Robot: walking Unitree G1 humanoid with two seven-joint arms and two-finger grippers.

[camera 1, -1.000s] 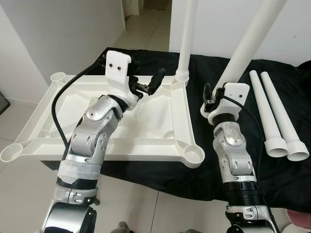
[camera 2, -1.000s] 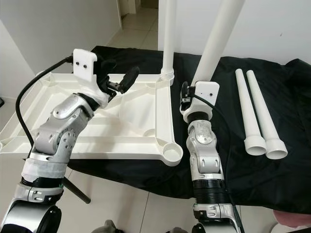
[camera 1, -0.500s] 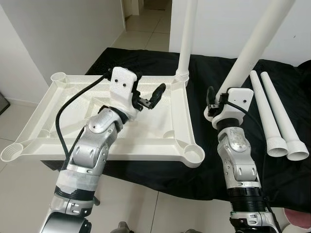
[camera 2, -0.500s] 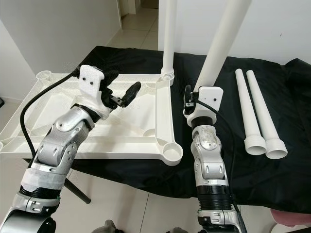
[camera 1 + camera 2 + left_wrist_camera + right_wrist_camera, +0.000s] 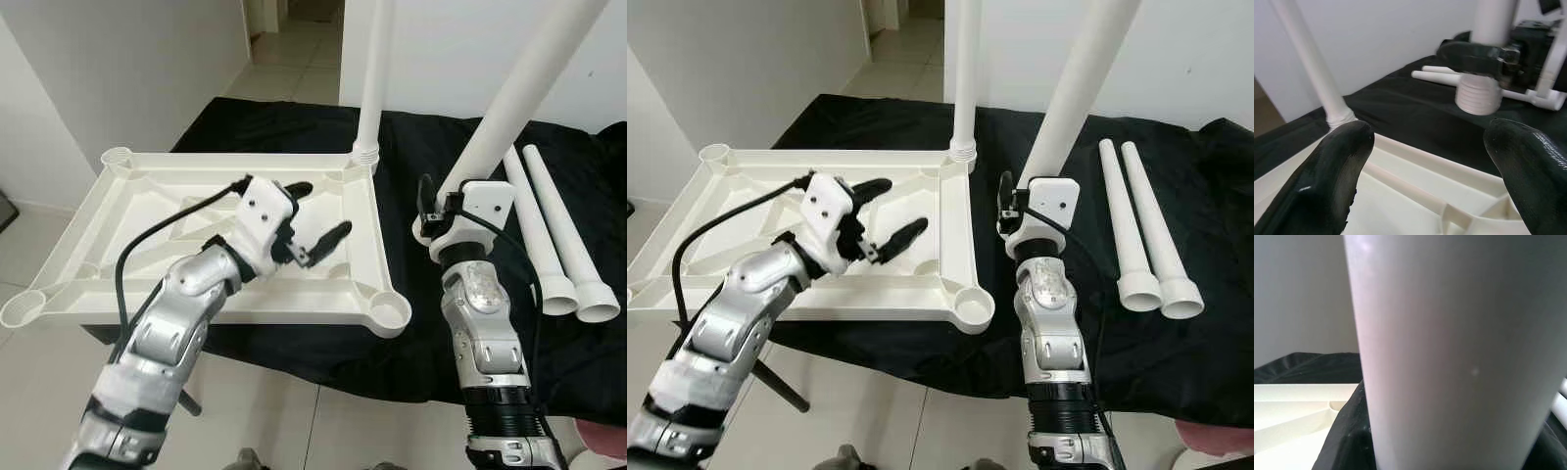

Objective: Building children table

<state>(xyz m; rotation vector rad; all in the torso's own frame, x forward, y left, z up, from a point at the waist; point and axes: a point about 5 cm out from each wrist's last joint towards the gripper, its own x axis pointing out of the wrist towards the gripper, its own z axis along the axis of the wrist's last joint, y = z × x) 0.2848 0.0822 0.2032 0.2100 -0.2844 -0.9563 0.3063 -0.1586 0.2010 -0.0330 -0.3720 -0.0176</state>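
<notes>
Nearest you, at 7 o'clock, your left arm reaches over the upturned white children's table top [image 5: 367, 211], which lies on the black cloth [image 5: 411, 338] with its ribbed underside up. Your left tool [image 5: 315, 211] hovers above the middle of that underside with its fingers [image 5: 1337, 166] spread apart and nothing between them.

At 5 o'clock your right arm rises to the right tool [image 5: 427, 201], which is clenched around a white table leg [image 5: 519, 88]. That leg leans up and away toward 1 o'clock, and its lower end sits just beside the table top's right edge, over the black cloth. In the right wrist view this leg [image 5: 1449, 352] stands directly before the camera.

At 3 o'clock, two loose white legs [image 5: 558, 235] lie side by side on the cloth, flared ends toward you.

Farther off, at 12 o'clock, an upright leg [image 5: 372, 78] stands in the far right corner socket of the table top. Beyond lie pale floor tiles [image 5: 284, 59] and a white wall [image 5: 127, 69].
</notes>
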